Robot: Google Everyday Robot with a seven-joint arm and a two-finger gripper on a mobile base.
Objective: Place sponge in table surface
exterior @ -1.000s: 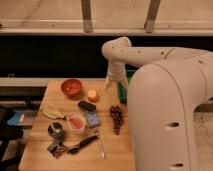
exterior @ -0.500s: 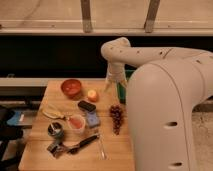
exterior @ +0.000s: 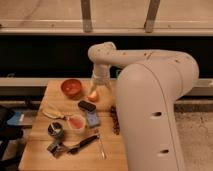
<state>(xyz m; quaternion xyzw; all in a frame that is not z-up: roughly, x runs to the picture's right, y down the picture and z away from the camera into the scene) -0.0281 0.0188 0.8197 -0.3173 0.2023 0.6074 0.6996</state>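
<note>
Hand (exterior: 99,86) released, hovering near 12 o'clock edge of counter (exterior: 54,99); should come toward 6 o'clock past black block (exterior: 88,106), straddling sponge (exterior: 92,119) squarely.

Crowded middle, bare far-left corner.
My gripper (exterior: 101,86) hangs spread over the far table surface (exterior: 52,93); bowl (exterior: 72,87) left of it, black block (exterior: 87,106) and sponge (exterior: 92,118) nearer.

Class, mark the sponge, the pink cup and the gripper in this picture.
sponge (exterior: 92,118), camera view, centre of its blue top face.
pink cup (exterior: 76,121), camera view, middle of its mouth.
gripper (exterior: 101,90), camera view, midway between its open fingertips, above the table's (exterior: 55,95) far side.
</note>
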